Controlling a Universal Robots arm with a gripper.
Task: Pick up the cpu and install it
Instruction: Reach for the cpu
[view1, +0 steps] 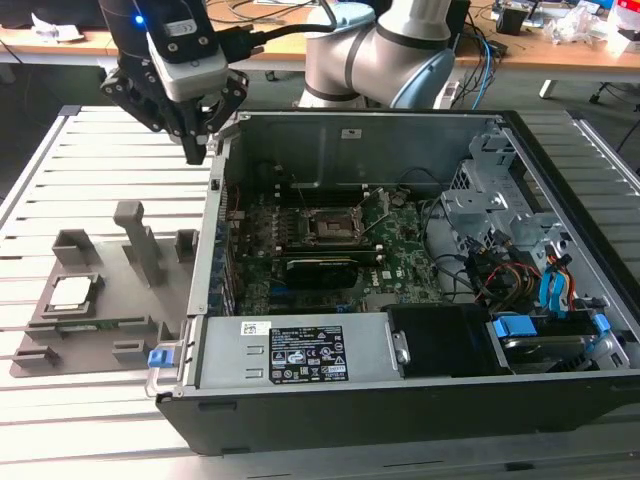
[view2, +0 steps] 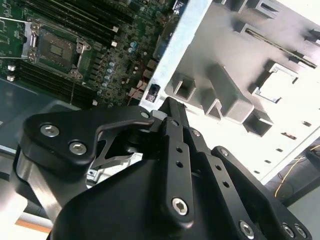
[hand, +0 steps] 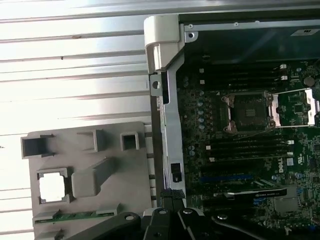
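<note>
The cpu (view1: 72, 292) is a small silver square lying flat in a recess of the grey holder tray (view1: 150, 310) on the slatted table, at the exterior view's left. In the first wrist view the cpu (hand: 52, 186) shows as a bright square in the tray (hand: 115, 200). My gripper (view1: 195, 150) hangs well above the table beside the case's back left corner, up and away from the cpu. Its black fingers (view2: 170, 117) are shut with nothing between them. The empty black socket (view1: 330, 228) with its metal frame sits on the motherboard, and both wrist views show the socket (hand: 248, 111) (view2: 55, 50).
The open computer case (view1: 400, 380) takes up the middle and the exterior view's right, its metal side wall (view1: 208, 250) standing between tray and motherboard. Grey posts (view1: 140, 240) rise from the tray. Drive cages and cables (view1: 520, 280) fill the case's right side.
</note>
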